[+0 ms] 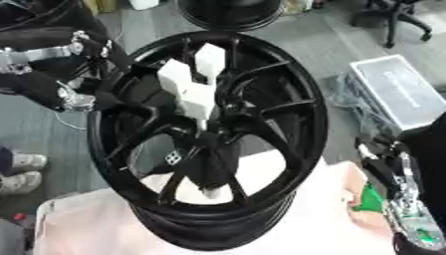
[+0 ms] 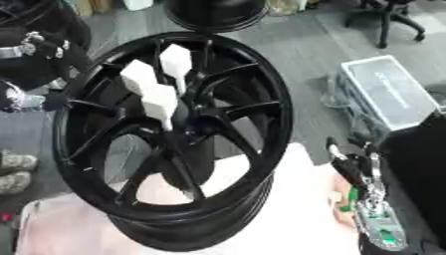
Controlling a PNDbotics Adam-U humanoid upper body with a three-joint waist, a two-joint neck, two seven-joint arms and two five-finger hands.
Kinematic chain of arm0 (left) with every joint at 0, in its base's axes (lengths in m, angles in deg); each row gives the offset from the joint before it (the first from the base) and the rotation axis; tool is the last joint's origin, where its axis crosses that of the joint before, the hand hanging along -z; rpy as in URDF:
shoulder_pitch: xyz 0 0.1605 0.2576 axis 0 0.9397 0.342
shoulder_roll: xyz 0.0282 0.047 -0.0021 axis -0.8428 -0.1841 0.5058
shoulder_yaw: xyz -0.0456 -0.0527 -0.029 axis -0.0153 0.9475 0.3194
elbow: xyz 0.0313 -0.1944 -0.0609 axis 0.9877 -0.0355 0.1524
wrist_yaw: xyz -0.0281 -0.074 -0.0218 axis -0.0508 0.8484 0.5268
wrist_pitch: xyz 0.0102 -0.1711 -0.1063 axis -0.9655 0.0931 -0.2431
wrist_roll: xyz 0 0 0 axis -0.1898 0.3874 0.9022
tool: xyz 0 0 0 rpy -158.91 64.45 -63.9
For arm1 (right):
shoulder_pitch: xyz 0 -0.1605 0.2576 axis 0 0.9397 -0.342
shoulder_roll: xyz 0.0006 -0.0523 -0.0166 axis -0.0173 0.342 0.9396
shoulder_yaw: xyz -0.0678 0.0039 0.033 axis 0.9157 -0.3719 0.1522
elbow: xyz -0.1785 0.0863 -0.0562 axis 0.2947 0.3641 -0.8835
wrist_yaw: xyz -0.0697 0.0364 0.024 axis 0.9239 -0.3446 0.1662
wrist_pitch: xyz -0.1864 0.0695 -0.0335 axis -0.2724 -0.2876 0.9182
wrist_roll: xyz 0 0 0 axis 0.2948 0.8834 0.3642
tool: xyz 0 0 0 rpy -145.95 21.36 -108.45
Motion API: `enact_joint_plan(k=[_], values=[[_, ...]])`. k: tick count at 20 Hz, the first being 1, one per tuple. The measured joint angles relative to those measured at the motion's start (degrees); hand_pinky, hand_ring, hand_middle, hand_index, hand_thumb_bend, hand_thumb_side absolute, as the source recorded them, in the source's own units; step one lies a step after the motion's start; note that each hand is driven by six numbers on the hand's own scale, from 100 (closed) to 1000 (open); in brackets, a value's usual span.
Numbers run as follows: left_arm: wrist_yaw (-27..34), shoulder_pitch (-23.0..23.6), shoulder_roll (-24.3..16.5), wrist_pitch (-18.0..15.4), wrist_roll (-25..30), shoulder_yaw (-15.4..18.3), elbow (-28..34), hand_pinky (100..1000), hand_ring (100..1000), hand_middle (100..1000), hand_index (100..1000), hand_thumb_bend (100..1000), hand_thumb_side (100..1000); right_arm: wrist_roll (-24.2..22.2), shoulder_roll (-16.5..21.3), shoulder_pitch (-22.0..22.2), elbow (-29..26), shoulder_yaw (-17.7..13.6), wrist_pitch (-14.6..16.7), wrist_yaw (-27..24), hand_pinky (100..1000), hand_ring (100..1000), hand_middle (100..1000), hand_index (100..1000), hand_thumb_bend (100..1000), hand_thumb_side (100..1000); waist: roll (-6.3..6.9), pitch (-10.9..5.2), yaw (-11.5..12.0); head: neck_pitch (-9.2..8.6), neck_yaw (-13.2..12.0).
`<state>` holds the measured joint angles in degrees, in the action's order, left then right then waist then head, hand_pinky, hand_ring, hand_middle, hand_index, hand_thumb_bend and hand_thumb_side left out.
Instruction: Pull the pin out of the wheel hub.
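Resting at the lower right corner, the right hand point(image 2: 353, 167), dark fingers relaxed and pointing up, grasping nothing, just beside the wheel hub point(image 1: 209, 139) but apart from it. Left hand point(image 1: 74, 97) at the hub's upper left rim, close against the black edge, mostly hidden behind the arm's silver joints; cannot tell whether its fingers are released or clenched, or whether they touch the rim. One wheel hub, black, with thin spokes, lying flat, face up, filling the middle of both views. Three white pins, each with a blocky head above and a stem narrowing downward, seated at the hub's centre where the spokes meet, with neither hand on them. One second dark round rim point(image 1: 228, 12) on the floor beyond the hub, at the top edge. One flat grey case point(image 2: 388, 92) on the floor to the right, with a rolling chair point(image 1: 396, 20) at the far right corner. A pair of shoes point(image 1: 19, 172) at the left edge. Bench point(image 1: 300, 219) covered by a pale pinkish cloth, bearing the hub's lower rim. Grey floor point(image 1: 139, 25) around it.
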<state>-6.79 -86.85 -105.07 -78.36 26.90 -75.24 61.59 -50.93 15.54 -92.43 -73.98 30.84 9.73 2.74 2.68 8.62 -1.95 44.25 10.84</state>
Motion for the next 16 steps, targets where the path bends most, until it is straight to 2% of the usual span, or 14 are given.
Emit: enact_joint_plan(k=[7, 16], values=[[0.15, -1.33, 2.76, 0.75, 0.75, 0.42, -1.49, 561, 565, 805, 806, 378, 740, -0.04, -0.03, 0.18, 0.02, 0.02, 0.01, 0.00, 428, 463, 777, 862, 347, 265, 0.00, -0.03, 0.02, 0.00, 0.33], [-2.68, -3.35, 6.60, -0.07, -0.07, 1.96, -5.54, 563, 562, 809, 808, 387, 727, -0.45, -0.07, 0.18, 0.05, 0.45, 0.06, 0.00, 427, 462, 777, 861, 346, 264, 0.06, -0.05, -0.40, -0.54, 0.58]])
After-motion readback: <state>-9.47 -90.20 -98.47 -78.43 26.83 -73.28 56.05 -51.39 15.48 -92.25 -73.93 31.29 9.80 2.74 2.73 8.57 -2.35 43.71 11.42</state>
